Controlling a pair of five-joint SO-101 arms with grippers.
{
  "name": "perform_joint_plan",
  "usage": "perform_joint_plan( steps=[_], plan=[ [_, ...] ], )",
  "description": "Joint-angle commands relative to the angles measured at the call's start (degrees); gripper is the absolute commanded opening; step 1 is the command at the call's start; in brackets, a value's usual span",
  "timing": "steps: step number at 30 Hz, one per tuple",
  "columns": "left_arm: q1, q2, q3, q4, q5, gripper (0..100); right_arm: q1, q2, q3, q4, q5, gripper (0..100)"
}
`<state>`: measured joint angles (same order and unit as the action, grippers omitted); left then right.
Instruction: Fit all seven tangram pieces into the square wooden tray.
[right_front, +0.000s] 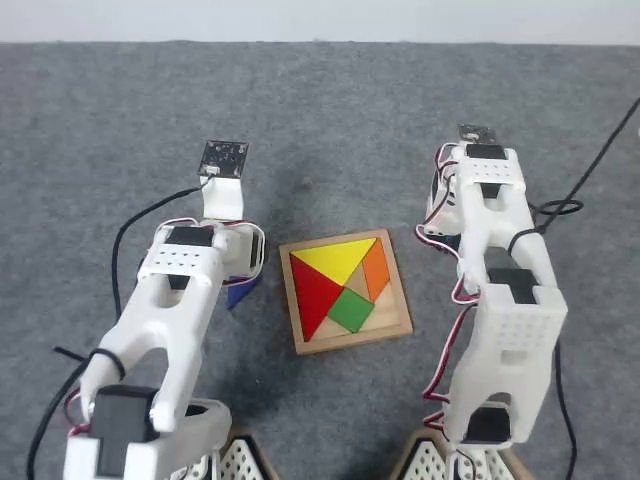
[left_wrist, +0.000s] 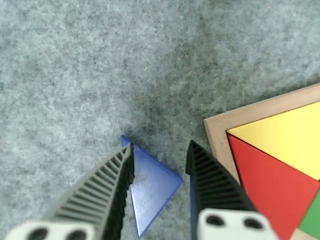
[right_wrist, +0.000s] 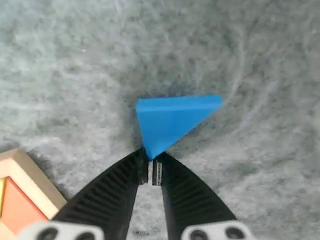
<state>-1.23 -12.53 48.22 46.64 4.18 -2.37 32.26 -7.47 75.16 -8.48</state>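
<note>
Grey felt-like counter (right_front: 120, 120): the square wooden tray (right_front: 403, 312) holds a yellow triangle (right_front: 338, 259), red triangle (right_front: 311, 294), green square (right_front: 350, 310) and orange piece (right_front: 376, 270), with bare wood toward its 5 o'clock corner. At the tray's 9 o'clock the left tool (left_wrist: 161, 145), released, straddles a flat dark-blue triangle (left_wrist: 150, 187). The right tool (right_wrist: 151, 159), clenched, touches a corner of a light-blue triangle (right_wrist: 172, 117).

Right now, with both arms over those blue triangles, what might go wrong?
The right jaws only touch one corner of the light blue triangle, so it could swivel or slip out. The left jaws stand open around the dark blue triangle, one close beside the corner of the wooden tray; closing might bump the tray or skid the triangle.
</note>
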Motion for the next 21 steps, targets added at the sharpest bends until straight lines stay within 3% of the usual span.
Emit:
perform_joint_plan(
  steps=[1, 10, 17, 21],
  plan=[
    [0.2, -2.9, -0.3, -0.7, 0.1, 17, 0.3, -0.8, -2.1, 0.3, -0.6, 0.7],
    [0.2, -2.9, -0.3, -0.7, 0.1, 17, 0.2, -3.9, -3.7, 0.5, -3.8, 2.0],
    [0.2, -2.9, -0.3, -0.8, 0.1, 17, 0.0, -6.5, -4.3, -0.6, -11.7, 24.3],
    [0.2, -2.9, -0.3, -0.8, 0.1, 17, 0.0, -4.9, -6.9, -1.6, -16.6, 28.4]
  ],
)
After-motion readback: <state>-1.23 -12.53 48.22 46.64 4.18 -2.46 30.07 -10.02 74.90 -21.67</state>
